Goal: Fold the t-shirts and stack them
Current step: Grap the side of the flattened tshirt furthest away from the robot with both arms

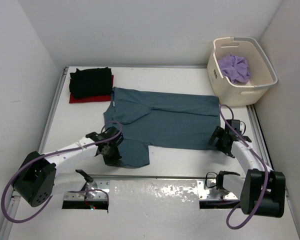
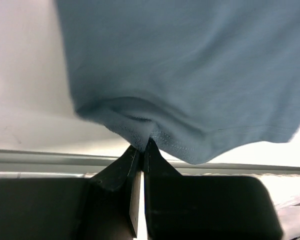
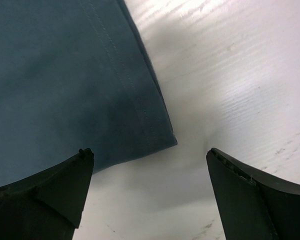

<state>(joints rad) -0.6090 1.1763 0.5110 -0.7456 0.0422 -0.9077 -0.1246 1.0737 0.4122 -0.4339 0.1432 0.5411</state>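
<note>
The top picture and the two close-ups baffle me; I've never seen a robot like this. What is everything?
Two robot arms are bolted to a table. The top picture looks down from above; each close-up comes from a wrist camera. A teal t-shirt lies spread out; a black t-shirt lies folded on a red t-shirt, far left; a lavender t-shirt sits in the basket. The left gripper pinches the teal t-shirt's edge; the right gripper is open at its corner, holding nothing.

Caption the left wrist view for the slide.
Left gripper shut on a hemmed edge of the teal-blue t-shirt, white table behind.
</note>
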